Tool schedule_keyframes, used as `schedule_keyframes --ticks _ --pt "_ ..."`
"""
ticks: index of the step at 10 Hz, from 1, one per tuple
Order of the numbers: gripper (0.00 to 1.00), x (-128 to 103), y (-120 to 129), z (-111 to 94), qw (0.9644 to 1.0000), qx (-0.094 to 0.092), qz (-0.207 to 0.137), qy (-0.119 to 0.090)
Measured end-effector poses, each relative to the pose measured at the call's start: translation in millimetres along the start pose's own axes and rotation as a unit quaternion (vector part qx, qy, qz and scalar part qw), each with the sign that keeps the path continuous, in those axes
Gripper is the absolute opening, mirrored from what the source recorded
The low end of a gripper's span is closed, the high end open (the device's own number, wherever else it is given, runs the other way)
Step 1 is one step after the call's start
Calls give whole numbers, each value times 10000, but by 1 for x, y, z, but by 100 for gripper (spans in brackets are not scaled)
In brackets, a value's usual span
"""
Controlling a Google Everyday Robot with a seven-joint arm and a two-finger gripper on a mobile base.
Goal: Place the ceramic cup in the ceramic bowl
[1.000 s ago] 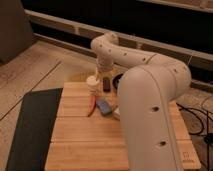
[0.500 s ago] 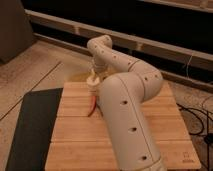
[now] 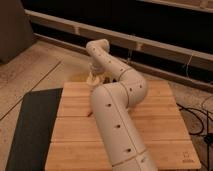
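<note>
The arm (image 3: 117, 125) rises from the near side and fills the middle of the wooden table (image 3: 165, 130). My gripper (image 3: 95, 76) is at the table's far left edge, pointing down. It is closing on the small cream-white ceramic cup (image 3: 92, 80), which is at the back edge of the boards. The dark ceramic bowl is hidden behind the arm.
A dark mat (image 3: 30, 130) lies on the floor left of the table. A sliver of a reddish object (image 3: 90, 114) shows at the arm's left side. Cables (image 3: 197, 115) lie on the floor at the right. A dark wall with a ledge (image 3: 150, 42) runs behind.
The arm has swung across the table and now hides the bowl and the other objects. The cup has stayed near the table's far left edge.
</note>
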Motion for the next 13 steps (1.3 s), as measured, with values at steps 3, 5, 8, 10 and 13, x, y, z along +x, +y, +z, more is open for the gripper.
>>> schedule_keyframes --ticks 3,5,8,10,13 --pt "1 -4 -15 -13 9996 85 283 -45" --pt "0 -6 -19 -44 9980 244 568 -116" --pt "0 -2 -36 -97 9908 820 1057 -203" --pt "0 10 -64 -129 9804 1015 1655 -336" --pt "0 42 -117 -162 9624 1063 2440 -549"
